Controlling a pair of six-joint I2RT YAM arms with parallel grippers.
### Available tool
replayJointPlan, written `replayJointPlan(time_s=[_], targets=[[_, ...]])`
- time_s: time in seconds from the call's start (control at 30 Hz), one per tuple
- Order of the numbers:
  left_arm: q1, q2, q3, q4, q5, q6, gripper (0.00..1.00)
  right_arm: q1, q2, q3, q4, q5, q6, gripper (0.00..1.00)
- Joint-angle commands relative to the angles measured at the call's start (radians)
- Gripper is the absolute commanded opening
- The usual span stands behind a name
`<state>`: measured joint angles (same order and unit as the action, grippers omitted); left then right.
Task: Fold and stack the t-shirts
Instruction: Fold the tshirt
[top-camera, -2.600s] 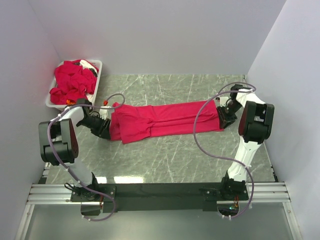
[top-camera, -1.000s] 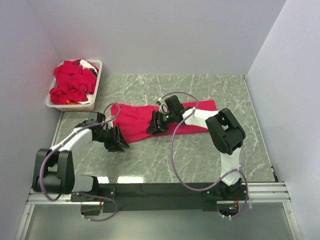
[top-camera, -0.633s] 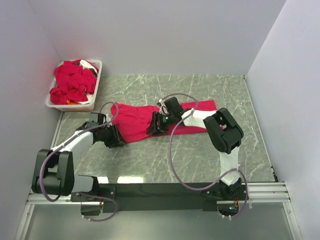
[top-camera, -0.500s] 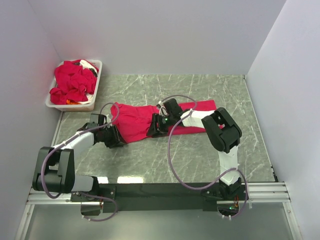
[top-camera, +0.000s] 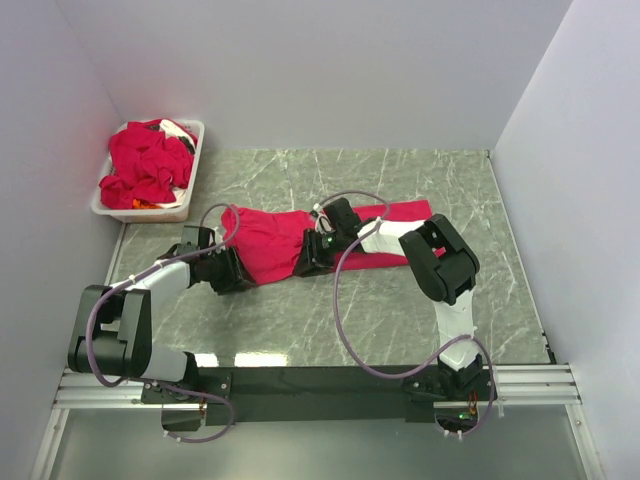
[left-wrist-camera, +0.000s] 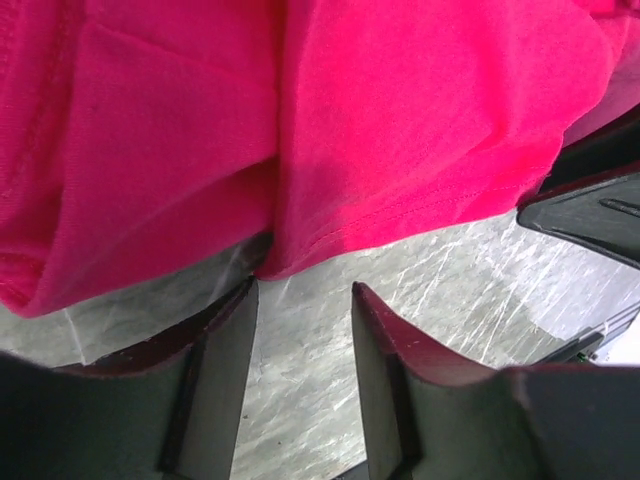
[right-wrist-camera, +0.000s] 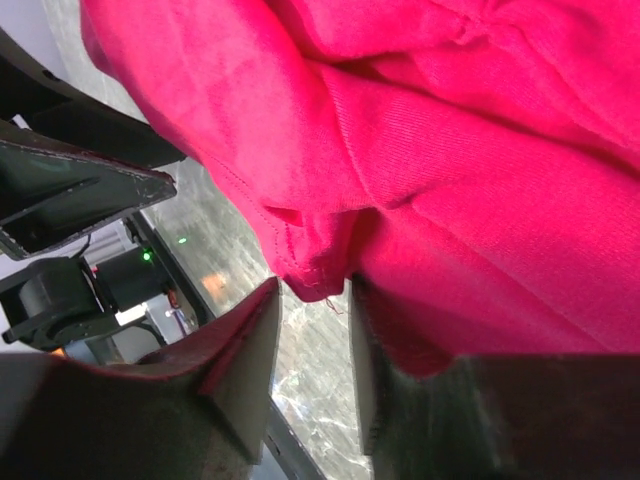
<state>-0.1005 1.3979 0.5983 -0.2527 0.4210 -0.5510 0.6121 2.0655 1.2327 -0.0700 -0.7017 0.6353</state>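
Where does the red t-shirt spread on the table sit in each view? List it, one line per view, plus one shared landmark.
Top external: the t-shirt lies mid-table, stretched left to right.
Left wrist: it fills the upper picture, hem across the middle.
Right wrist: it fills the top and right.
Shared landmark: the grey-green marbled table, showing below the hem in both wrist views.

Crimson t-shirt (top-camera: 265, 240), grey-green marbled table (top-camera: 350, 320), white bin (top-camera: 150, 213).

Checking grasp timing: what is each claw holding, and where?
Left claw: nothing; the t-shirt hem lies just past its tips. Right claw: a hem corner sits between its tips; grip unclear.
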Motion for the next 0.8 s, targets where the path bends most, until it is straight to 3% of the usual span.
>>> replayJointPlan(time_s=[0.0,0.1,0.37,0.43,0.6,0.77], targets=[[-0.002,-0.014,0.012,-0.007,-0.044,0.008,0.48,0.009,0.010,0.034,-0.007,-0.010,-0.010,0.39],[-0.002,-0.008,0.000,0.012,-0.041,0.008,0.42,0.008,0.013,0.043,-0.011,-0.012,-0.013,0.33],[-0.002,-0.062,0.035,0.032,-0.001,0.036,0.01,0.009,-0.005,0.083,-0.027,-0.027,-0.040,0.05],[-0.002,-0.085,0.057,0.021,0.010,0.046,0.01,0.005,-0.011,0.109,-0.040,-0.030,-0.048,0.01],[-0.001,-0.145,0.129,0.018,0.013,0.069,0.01,-0.008,-0.030,0.160,-0.053,-0.042,-0.052,0.00],[0.008,-0.088,0.242,0.085,0.028,0.095,0.01,-0.048,0.001,0.229,-0.040,-0.053,-0.034,0.00]])
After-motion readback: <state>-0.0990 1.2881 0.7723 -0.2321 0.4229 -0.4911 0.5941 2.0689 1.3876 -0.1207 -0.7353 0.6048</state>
